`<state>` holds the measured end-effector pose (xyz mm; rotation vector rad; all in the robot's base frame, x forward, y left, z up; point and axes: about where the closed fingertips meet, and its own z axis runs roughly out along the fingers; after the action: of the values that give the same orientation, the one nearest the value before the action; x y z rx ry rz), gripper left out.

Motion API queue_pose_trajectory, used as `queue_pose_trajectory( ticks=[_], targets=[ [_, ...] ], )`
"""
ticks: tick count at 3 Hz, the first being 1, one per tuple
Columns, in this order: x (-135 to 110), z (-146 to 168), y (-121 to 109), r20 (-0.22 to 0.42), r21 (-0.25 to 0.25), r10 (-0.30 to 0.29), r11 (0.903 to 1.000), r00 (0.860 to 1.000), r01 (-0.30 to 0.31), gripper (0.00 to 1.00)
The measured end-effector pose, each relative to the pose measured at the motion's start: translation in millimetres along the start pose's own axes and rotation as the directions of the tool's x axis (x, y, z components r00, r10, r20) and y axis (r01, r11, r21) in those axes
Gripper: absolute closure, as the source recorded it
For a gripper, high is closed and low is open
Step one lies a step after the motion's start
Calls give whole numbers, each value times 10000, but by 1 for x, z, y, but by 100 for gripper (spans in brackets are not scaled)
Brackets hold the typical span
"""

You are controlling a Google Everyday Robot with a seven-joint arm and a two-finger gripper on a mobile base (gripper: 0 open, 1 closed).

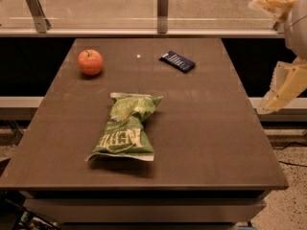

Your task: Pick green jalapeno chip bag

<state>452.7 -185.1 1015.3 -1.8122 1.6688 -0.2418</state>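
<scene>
Crinkly green foil jalapeno chip bag (125,131) lies flat at the centre of a brown rectangular table (206,128). Cream plastic gripper (286,86) hangs beyond the table's right edge; it is spread wide. Approach not yet begun: it likely needs to reach left, then descend.

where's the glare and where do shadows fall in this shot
Camera view: warm, dim light, with one small glare dot on the table between apple and blue packet. Camera view: the chip bag is evenly lit, a dark shadow under its near end. Camera view: the gripper, off the table's right edge, shows pale against the dark gap.
</scene>
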Motion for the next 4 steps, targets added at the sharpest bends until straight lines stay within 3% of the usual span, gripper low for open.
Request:
queue_pose_trajectory(
  ticks=[1,2,3,4],
  targets=[
    [-9,8,-19,1086,700,-1070,9925,9883,997,0],
    [-14,8,-19,1134,827,-1962,9788,9740,1875,0],
    [-14,7,-19,1134,827,-1963,9787,9740,1876,0],
    [-19,7,-19,1154,980,-2251,9718,9675,2144,0]
  ],
)
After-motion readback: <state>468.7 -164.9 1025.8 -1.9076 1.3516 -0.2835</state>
